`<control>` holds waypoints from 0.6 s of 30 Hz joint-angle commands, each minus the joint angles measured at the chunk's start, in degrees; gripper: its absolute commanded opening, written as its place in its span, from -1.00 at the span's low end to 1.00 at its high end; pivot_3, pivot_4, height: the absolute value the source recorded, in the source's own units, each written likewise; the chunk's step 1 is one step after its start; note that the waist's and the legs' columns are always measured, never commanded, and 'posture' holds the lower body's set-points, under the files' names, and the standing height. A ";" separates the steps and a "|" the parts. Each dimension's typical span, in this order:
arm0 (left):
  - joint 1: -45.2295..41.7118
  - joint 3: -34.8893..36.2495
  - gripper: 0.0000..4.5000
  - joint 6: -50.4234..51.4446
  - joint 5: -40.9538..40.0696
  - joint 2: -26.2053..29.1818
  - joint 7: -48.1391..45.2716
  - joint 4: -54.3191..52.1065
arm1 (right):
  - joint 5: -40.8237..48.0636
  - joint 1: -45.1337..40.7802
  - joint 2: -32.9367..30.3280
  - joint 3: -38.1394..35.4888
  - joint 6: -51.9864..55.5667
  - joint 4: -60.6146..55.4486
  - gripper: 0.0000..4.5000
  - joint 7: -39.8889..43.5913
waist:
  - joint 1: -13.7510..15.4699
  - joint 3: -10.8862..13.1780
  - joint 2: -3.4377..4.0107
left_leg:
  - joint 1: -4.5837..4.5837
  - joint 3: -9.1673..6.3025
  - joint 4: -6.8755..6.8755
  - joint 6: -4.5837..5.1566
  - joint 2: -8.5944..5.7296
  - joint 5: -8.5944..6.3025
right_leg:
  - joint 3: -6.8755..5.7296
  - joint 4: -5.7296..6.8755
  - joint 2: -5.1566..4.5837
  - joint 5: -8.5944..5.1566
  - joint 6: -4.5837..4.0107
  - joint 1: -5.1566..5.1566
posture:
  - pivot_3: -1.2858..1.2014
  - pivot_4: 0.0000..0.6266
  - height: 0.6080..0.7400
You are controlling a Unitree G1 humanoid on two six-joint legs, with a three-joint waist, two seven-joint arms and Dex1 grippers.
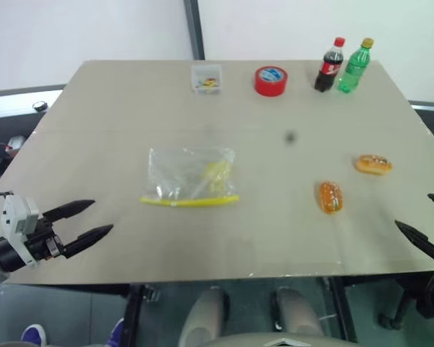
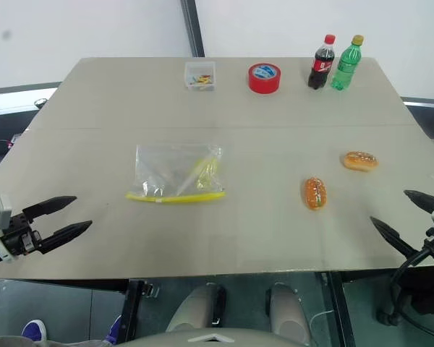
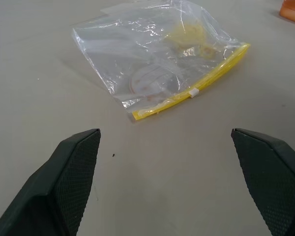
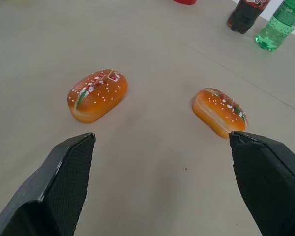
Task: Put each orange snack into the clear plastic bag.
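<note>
A: Head views: flat crinkly clear plastic bag (image 1: 190,177) lying mid-table (image 1: 116,108), two oval orange-brown snacks (image 2: 315,193) (image 2: 359,160) sitting to its right, none bagged.

B: Left wrist: left gripper (image 3: 164,182) hovering spread, empty, facing the bag. Right wrist: right gripper (image 4: 162,184) gaping before both snacks. Looks pre-grasp; next, close on the nearer snack.

A beige table (image 1: 116,101) carries everything. The bag (image 1: 190,177) lies flat near its middle. Well to the bag's right lie two snacks (image 1: 330,196) (image 1: 373,165), apart. Beyond the bag, along the far edge, stand a clear box (image 1: 206,78), a red tape roll (image 1: 270,80), a cola bottle (image 1: 329,66) and a green bottle (image 1: 354,66).
</note>
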 commanded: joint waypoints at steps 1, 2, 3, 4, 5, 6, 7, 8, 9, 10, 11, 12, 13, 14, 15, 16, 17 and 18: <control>-0.50 0.48 1.00 -0.63 -0.28 0.23 0.25 -1.42 | -0.06 -0.26 -0.93 -1.25 -1.86 0.06 0.98 0.65 | 0.00 0.00 0.00 | 0.00 0.00 0.00 0.00 0.00 0.00 | 0.00 0.00 0.00 0.00 0.00 0.00 | 0.03 -0.52 1.00; -0.91 0.12 1.00 0.52 -0.77 -0.32 1.31 -2.64 | -0.43 -0.44 -1.00 -0.61 -2.05 0.02 0.98 0.48 | 0.01 0.00 0.00 | -0.02 0.00 -0.02 0.01 0.00 -0.01 | -0.01 -0.05 0.00 0.00 0.00 0.00 | 0.03 -0.52 1.00; -1.06 -0.31 1.00 1.46 -1.14 -0.75 2.04 -3.93 | -0.20 -0.59 -0.99 0.17 -1.46 -0.49 0.98 0.25 | 0.00 0.00 0.00 | -0.03 0.00 -0.02 0.02 -0.01 -0.01 | -0.01 -0.07 -0.01 0.00 0.00 0.00 | 0.03 -0.52 1.00; -1.03 -0.75 1.00 2.25 -1.49 -1.05 2.33 -5.26 | -0.15 -0.80 -0.92 1.00 -0.79 -1.32 0.98 -0.29 | 0.00 0.00 -0.01 | -0.04 0.00 -0.02 0.02 -0.01 -0.01 | -0.01 -0.09 -0.02 0.00 0.00 0.00 | 0.03 -0.52 1.00; -1.06 -1.03 1.00 3.15 -1.87 -1.29 2.57 -6.29 | -0.24 -0.93 -0.86 1.71 -0.53 -2.09 0.98 -0.71 | 0.01 0.00 0.00 | -0.04 0.00 -0.02 0.03 -0.01 -0.02 | 0.00 -0.09 -0.04 0.00 0.00 0.00 | 0.03 -0.52 1.00; -1.38 -1.39 1.00 4.17 -2.08 -1.54 3.22 -7.13 | -0.14 -1.06 -0.85 2.34 -0.02 -2.89 0.98 -1.19 | 0.00 0.00 0.00 | -0.04 0.00 -0.02 0.03 -0.01 -0.02 | 0.00 -0.09 -0.04 0.00 0.00 0.00 | 0.03 -0.52 1.00; -1.72 -1.70 1.00 4.95 -2.16 -1.69 3.81 -7.77 | 0.00 -1.29 -0.89 2.76 0.53 -3.55 0.98 -1.72 | 0.02 0.00 0.00 | -0.04 0.00 -0.02 0.03 -0.01 -0.02 | 0.00 -0.09 -0.05 0.00 0.00 0.00 | 0.03 -0.52 1.00; -2.11 -2.12 1.00 5.54 -2.22 -1.84 4.30 -8.44 | 0.10 -1.67 -1.00 3.18 1.04 -3.94 0.98 -2.24 | 0.02 0.01 0.02 | -0.04 -0.02 -0.02 0.03 -0.01 -0.02 | -0.01 -0.09 -0.04 0.00 0.00 0.00 | 0.03 -0.52 1.00; -2.36 -2.54 1.00 5.57 -2.04 -2.03 4.55 -9.04 | 0.21 -2.09 -1.09 3.58 1.52 -4.26 0.98 -2.73 | -0.01 0.01 0.02 | -0.04 -0.03 -0.02 0.03 -0.01 -0.02 | -0.01 -0.09 -0.03 0.00 0.00 0.00 | 0.03 -0.52 1.00; -2.67 -2.98 1.00 5.83 -1.79 -2.25 5.04 -9.57 | 0.09 -2.59 -1.14 4.03 1.82 -4.38 0.98 -3.21 | -0.01 0.01 0.02 | -0.04 -0.03 -0.03 0.03 0.00 -0.02 | -0.01 -0.09 -0.03 0.00 0.00 0.00 | 0.03 -0.52 1.00; -2.86 -3.21 1.00 6.25 -1.70 -2.51 5.60 -10.03 | -0.28 -2.85 -1.04 4.50 1.79 -4.58 0.98 -3.57 | -0.03 0.01 0.02 | -0.04 -0.03 -0.02 0.03 -0.01 -0.02 | -0.01 -0.09 -0.02 0.00 0.01 0.00 | 0.03 -0.52 1.00; -3.28 -3.38 1.00 7.85 -2.20 -2.82 6.81 -10.59 | -0.62 -3.08 -1.00 5.13 1.91 -5.04 0.98 -3.91 | -0.01 0.02 0.03 | -0.04 -0.01 -0.02 0.03 -0.01 -0.02 | -0.01 -0.10 -0.02 0.01 0.01 0.00 | 0.03 -0.52 1.00; -3.68 -3.53 1.00 10.09 -2.75 -3.01 8.59 -11.31 | -0.66 -3.32 -1.02 5.68 2.22 -5.71 0.98 -4.29 | 0.01 0.02 0.04 | -0.04 -0.01 -0.02 0.03 -0.02 -0.02 | 0.00 -0.10 -0.03 0.00 0.01 0.00 | 0.03 -0.52 1.00; -4.00 -3.80 1.00 12.83 -2.97 -3.00 10.90 -12.17 | -0.52 -3.76 -1.09 6.36 2.55 -6.44 0.98 -4.59 | 0.02 0.03 0.04 | -0.05 -0.01 -0.02 0.03 -0.02 -0.02 | -0.02 -0.10 -0.02 0.00 0.01 0.00 | 0.03 -0.52 1.00; -4.31 -4.31 1.00 16.38 -2.86 -2.61 13.58 -13.01 | -0.36 -4.47 -1.26 7.39 3.02 -7.46 0.98 -5.01 | 0.02 0.03 0.04 | -0.05 -0.02 -0.03 0.03 -0.02 -0.02 | -0.03 -0.10 -0.01 0.01 0.03 0.00 | 0.03 -0.52 1.00; -4.44 -4.63 1.00 19.36 -2.68 -2.10 15.77 -13.67 | -0.19 -4.91 -1.45 8.27 3.50 -8.56 0.98 -5.33 | -0.01 0.03 0.03 | -0.06 -0.05 -0.02 0.03 -0.02 -0.02 | -0.05 -0.10 0.00 0.06 0.12 0.00 | 0.03 -0.52 1.00; -6.41 -6.08 1.00 27.76 -3.59 0.22 18.32 -12.87 | -0.33 -6.29 -1.73 10.64 4.16 -10.50 0.98 -6.12 | -0.04 0.04 0.05 | -0.06 -0.05 -0.02 0.03 -0.02 -0.02 | -0.05 -0.10 0.01 0.11 0.19 0.00 | 0.03 -0.52 1.00; -7.87 -7.03 1.00 33.84 -4.39 1.87 20.05 -12.30 | -0.47 -7.26 -1.90 12.27 4.69 -11.86 0.98 -6.70 | -0.07 0.05 0.02 | -0.05 -0.05 -0.02 0.03 -0.02 -0.02 | -0.06 -0.08 0.02 0.11 0.21 -0.01 | 0.03 -0.52 1.00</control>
